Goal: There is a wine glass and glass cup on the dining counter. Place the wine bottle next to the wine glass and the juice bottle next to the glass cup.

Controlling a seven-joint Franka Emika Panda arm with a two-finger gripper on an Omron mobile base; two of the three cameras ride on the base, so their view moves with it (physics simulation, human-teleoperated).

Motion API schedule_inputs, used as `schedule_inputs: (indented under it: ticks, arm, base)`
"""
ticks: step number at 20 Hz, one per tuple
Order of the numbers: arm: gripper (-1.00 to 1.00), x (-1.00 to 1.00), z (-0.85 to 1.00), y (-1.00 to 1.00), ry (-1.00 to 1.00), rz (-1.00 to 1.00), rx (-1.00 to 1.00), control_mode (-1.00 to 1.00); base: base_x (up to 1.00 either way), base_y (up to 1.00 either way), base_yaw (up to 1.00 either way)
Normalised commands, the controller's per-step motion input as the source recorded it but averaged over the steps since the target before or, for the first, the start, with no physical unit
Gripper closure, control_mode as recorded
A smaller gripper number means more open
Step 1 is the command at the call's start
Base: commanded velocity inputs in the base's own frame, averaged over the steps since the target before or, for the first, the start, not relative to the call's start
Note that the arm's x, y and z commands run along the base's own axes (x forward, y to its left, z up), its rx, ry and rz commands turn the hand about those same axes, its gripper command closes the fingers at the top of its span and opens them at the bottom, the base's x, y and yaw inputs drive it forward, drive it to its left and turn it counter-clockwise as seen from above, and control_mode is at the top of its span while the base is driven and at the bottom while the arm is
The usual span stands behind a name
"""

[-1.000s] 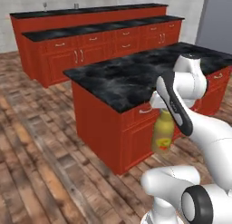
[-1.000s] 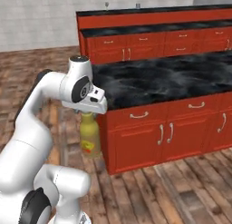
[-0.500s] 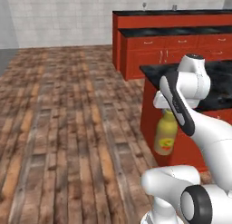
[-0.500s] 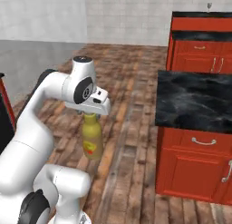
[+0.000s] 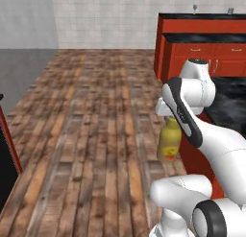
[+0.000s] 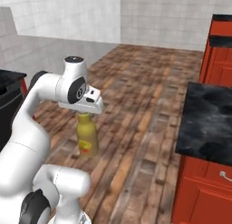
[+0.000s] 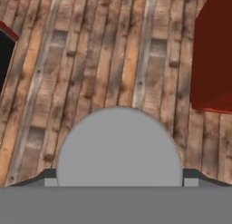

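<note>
Juice bottle (image 5: 169, 144) hung straight down below the gripper (image 5: 168, 117), upright, cap up and round label facing outward, clear of the wooden floor (image 5: 96, 135) beneath it. That hanging posture suited a carry: with the base apparently on the move between counters, keeping the bottle vertical and close in under the hand would stop it swinging or slipping. From the right base camera the same bottle (image 6: 86, 137) sat directly under the gripper (image 6: 87, 110), its neck running up into the hand, so the hold was at the top of the bottle rather than round its body.

To the gripper's right stood a red cabinet with a black marble top (image 6: 208, 123), apart from the bottle and not touching it. Far beyond, a taller red counter (image 5: 202, 20) carried two tiny things on its top, too small to name with confidence; if that was the dining counter, the bottle remained well short of it and the placing was not yet done.

The jaws stood fairly wide yet were closed on the juice bottle. In the hand camera the bottle's round top (image 7: 118, 148) filled the gap between the two dark finger tips (image 7: 192, 174), each pressed against its side.
</note>
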Motion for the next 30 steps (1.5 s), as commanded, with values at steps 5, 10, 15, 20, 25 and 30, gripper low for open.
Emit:
schedule_inputs:
  ticks: [5, 10, 15, 20, 25, 30]
  arm:
    - [1.00, 0.00, 0.00, 0.00, 0.00, 0.00, 0.00, 1.00]
    - [1.00, 0.00, 0.00, 0.00, 0.00, 0.00, 0.00, 1.00]
    - [1.00, 0.00, 0.00, 0.00, 0.00, 0.00, 0.00, 1.00]
    - [1.00, 0.00, 0.00, 0.00, 0.00, 0.00, 0.00, 1.00]
    - [1.00, 0.00, 0.00, 0.00, 0.00, 0.00, 0.00, 1.00]
    - [1.00, 0.00, 0.00, 0.00, 0.00, 0.00, 0.00, 1.00]
  base:
    - [0.94, 0.00, 0.01]
    - [0.94, 0.00, 0.01]
    - [0.94, 0.00, 0.01]
    - [0.94, -0.01, 0.01]
    - [0.94, -0.06, 0.01]
    - [0.94, -0.08, 0.01]
